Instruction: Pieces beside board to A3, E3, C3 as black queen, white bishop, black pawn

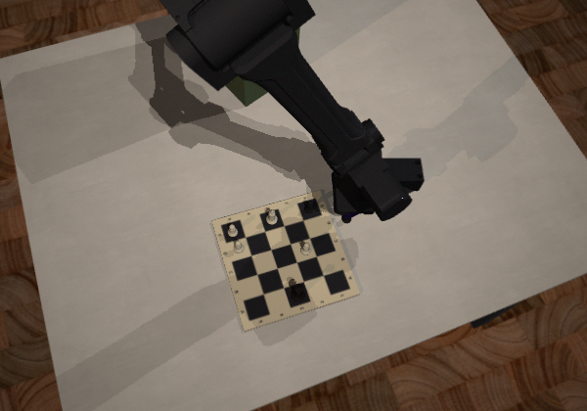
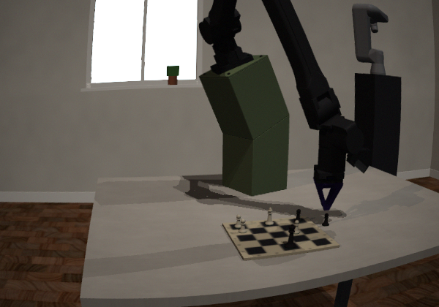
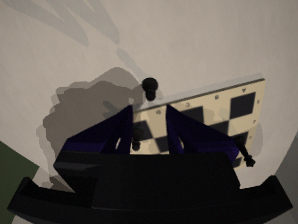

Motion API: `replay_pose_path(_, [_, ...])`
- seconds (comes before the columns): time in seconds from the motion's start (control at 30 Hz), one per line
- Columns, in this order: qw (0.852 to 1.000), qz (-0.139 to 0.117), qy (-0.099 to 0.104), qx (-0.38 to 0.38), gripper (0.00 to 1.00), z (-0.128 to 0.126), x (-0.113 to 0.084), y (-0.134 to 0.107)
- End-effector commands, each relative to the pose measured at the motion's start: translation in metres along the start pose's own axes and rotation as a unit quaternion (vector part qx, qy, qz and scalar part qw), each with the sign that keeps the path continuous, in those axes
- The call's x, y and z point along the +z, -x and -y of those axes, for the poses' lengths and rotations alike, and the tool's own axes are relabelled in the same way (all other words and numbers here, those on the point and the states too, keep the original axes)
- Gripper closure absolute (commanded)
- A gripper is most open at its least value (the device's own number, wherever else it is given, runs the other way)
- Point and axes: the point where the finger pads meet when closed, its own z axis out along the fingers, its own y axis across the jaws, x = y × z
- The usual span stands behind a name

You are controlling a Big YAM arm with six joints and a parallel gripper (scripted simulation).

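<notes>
The black pawn (image 1: 346, 219) (image 2: 325, 220) (image 3: 150, 88) stands upright on the table, just off the board's lettered edge. My gripper (image 2: 326, 210) (image 3: 149, 110) is partly open and empty, with its tips just above the pawn; in the top view the arm hides the tips. The black queen (image 1: 296, 292) (image 2: 290, 237) (image 3: 250, 161) stands on A3 of the board (image 1: 277, 300) (image 2: 256, 250) (image 3: 223, 108). The white bishop (image 1: 272, 217) (image 2: 270, 217) stands on E3. C3 (image 1: 284, 255) is bare.
A black piece (image 1: 309, 206) (image 2: 298, 215) (image 3: 136, 142) stands on the E-row corner nearest the gripper. White pawns stand on the opposite E-row corner (image 1: 232, 230), on the D row (image 1: 238, 247), and in row C beside C3 (image 1: 305, 249). The green pedestal (image 2: 252, 153) is behind.
</notes>
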Motion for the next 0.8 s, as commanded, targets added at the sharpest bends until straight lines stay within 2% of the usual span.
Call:
replay_pose_path(0.0, [1.0, -0.002, 0.007, -0.002, 0.67, -0.0028, 0.0092, -0.0032])
replay_pose_path(0.2, [1.0, -0.005, 0.013, -0.005, 0.67, -0.0061, 0.0092, -0.0051])
replay_pose_path(0.77, [1.0, -0.005, 0.013, -0.005, 0.67, -0.0061, 0.0092, -0.0051])
